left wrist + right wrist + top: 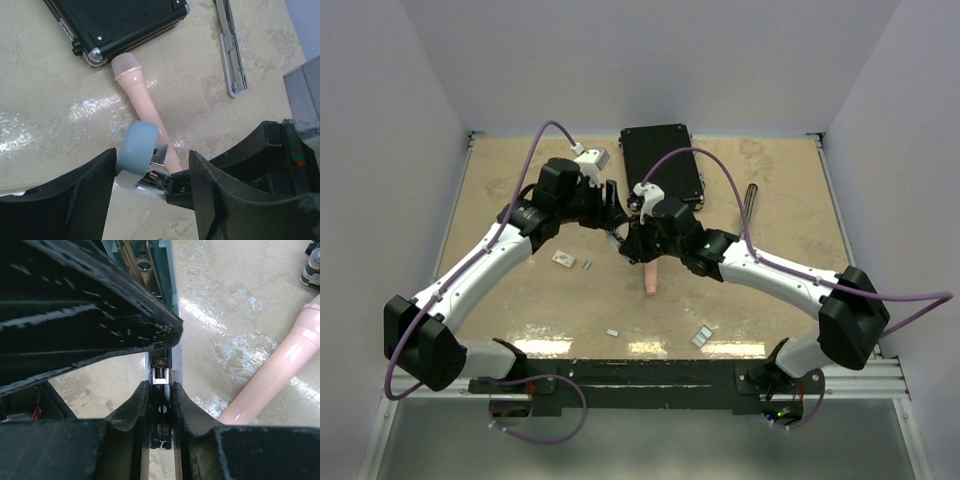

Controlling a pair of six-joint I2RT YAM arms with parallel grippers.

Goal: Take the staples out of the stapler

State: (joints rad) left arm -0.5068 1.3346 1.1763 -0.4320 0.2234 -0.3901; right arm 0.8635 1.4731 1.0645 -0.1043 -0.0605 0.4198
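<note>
Left pincer (152,161) is spread. The pale blue stapler (136,150) sits between its fingers, near finger touching or almost, far finger apart, so no clamp from that side. Right pincer (160,392) is pressed on the stapler's thin dark inner rail, coming in from 4 o'clock. Stapler looks lifted off the table (785,170), about mid-table, over the handle of the pink mic (651,278).

Risks, my read:
- One narrow pinch carries the whole stapler. Any torque and it pivots or slips out, lands on the mic and rolls it.
- My two pincers are nearly touching. Closing the left off-line hits the right's fingers, not the stapler.
- Can't tell if the rail has anything loaded. If it does, a tilt dumps it anywhere.
- Loose staples (588,265) are tiny, and a low forearm sweep scatters them.

Count, top view, clock from the stapler:
- staples: one block at 7, one at 6, what looks like two touching at 5. Four total, last pair unsure.
- stapler: 1
- mic: 1
- black case (663,165): 1, at 1
- white card (563,259): 1, at 8
- long metal bar (752,200): 1, at 3
</note>
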